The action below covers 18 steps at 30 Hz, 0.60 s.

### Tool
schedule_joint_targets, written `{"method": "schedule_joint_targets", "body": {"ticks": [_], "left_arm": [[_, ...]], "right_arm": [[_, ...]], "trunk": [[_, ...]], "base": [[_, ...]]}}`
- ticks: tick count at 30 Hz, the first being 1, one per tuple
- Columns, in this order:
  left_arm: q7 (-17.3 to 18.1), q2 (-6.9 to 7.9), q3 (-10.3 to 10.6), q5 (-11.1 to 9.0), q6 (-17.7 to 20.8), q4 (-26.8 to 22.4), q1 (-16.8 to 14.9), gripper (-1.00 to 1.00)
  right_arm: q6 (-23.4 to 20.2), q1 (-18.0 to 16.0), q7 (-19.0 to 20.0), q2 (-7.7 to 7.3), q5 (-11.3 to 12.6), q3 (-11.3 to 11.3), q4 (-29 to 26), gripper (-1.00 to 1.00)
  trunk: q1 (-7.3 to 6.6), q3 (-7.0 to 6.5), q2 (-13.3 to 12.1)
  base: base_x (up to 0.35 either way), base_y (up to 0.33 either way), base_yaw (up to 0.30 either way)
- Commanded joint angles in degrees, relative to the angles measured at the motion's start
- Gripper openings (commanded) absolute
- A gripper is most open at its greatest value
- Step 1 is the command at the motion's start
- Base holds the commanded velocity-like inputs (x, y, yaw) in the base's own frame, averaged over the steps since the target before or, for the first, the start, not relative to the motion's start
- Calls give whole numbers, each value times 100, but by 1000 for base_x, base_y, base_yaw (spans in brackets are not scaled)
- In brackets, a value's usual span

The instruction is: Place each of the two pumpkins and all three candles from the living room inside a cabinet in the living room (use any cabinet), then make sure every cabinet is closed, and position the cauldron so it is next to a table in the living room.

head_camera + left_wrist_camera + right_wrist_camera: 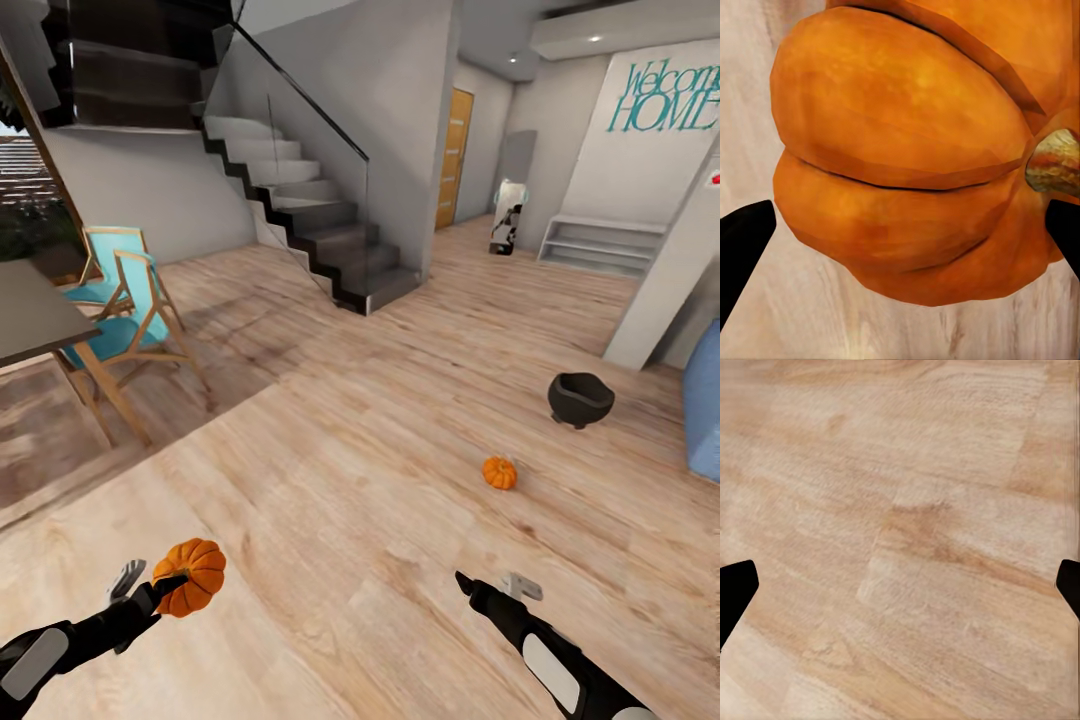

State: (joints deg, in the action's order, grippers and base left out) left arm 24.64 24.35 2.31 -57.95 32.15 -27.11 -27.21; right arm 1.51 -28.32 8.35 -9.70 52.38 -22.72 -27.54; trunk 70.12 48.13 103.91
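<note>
1. Left gripper (160, 590) was clamped on the bigger pumpkin (191, 576), held clear above the wooden floor (360, 520) at the head view's lower left. In the left wrist view that pumpkin (907, 157) bulged between the two dark fingertips (742, 247), brownish stem (1055, 162) off to one side.
2. Right gripper (490, 590) hung over bare floor at lower right, jaws spread wide, nothing in them. The right wrist view had one black fingertip (735, 589) at each edge with plain planks (900, 540) between.
3. Second pumpkin (499, 472), the smaller one, sat on the floor ahead of the right gripper, well apart from it.
4. Cauldron (580, 398) stood upright on the floor just beyond that small pumpkin, near a white pillar (665, 290) and a blue upholstered edge (704, 400).
5. Background: dark staircase (320, 225) with a glass rail at centre, a grey tabletop (30, 315) with two teal wooden chairs (120, 310) at left, "Welcome HOME" lettering (665, 95) on the far right wall above low white shelving (600, 245).
</note>
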Motion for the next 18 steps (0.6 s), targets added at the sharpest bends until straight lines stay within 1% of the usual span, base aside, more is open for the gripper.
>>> {"method": "schedule_joint_targets", "body": {"ticks": [1, 18], "left_arm": [[-3, 7, 16, -85, 28, -5, -3, -100], [-12, 8, 22, -85, 11, -5, -3, -100]], "right_arm": [[16, -6, 7, -6, 59, -40, 3, 100], [18, -6, 0, -6, 62, -39, 6, 100]], "trunk": [[3, 9, 2], [3, 84, 2]], "base": [[342, 0, -235], [342, 0, -236]]}}
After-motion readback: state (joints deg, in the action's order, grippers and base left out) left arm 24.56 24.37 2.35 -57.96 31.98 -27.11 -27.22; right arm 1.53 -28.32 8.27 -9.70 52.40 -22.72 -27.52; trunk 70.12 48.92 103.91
